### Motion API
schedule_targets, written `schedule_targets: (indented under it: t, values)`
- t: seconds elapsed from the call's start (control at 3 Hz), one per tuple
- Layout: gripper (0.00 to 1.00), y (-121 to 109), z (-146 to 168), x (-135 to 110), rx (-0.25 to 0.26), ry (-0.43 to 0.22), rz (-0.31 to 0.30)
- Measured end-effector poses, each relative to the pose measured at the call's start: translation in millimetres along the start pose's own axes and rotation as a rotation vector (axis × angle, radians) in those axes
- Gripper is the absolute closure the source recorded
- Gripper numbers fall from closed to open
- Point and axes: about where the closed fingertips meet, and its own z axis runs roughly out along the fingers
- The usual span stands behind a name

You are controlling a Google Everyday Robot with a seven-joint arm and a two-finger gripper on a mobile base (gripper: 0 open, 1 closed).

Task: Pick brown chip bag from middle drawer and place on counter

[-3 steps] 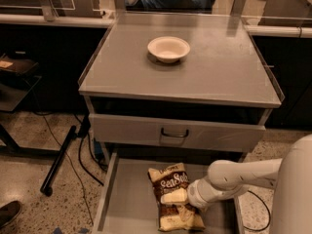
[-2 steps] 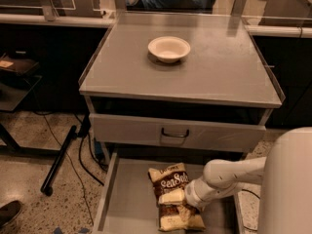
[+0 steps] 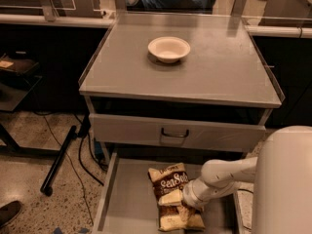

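At the far left we see a shoe (image 3: 9, 212) on the speckled floor, then a dark bar (image 3: 59, 161) slanting down to the floor, with cables (image 3: 82, 147) trailing just beside it. Next comes the grey bench (image 3: 219, 77), whose flat top carries a white bowl (image 3: 168, 48) near its back middle. Under the top sits a closed drawer front (image 3: 122, 129) with a dark handle (image 3: 174, 133) at its centre.

Below that, the middle drawer (image 3: 127, 199) is pulled out toward us, its plain floor showing on the left side. The brown chip bag (image 3: 168, 182) lies flat on that floor, right of centre, with its dark lettered part toward the cabinet and its pale end toward us.

The tool (image 3: 186, 206) is down in the drawer at the bag's right edge, touching it or just above it; it is not yet holding the bag, and we cannot tell whether it is spread wide or narrowed. From it the white arm (image 3: 229, 174) runs up and right to the robot's large white body (image 3: 287, 179) at the right edge.
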Motion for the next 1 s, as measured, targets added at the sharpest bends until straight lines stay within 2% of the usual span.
schedule_targets:
  t: [0.33, 1.0]
  values:
    - [0.45, 0.0, 0.0, 0.0, 0.000, 0.000, 0.000]
    - [0.92, 0.1, 0.0, 0.1, 0.000, 0.000, 0.000]
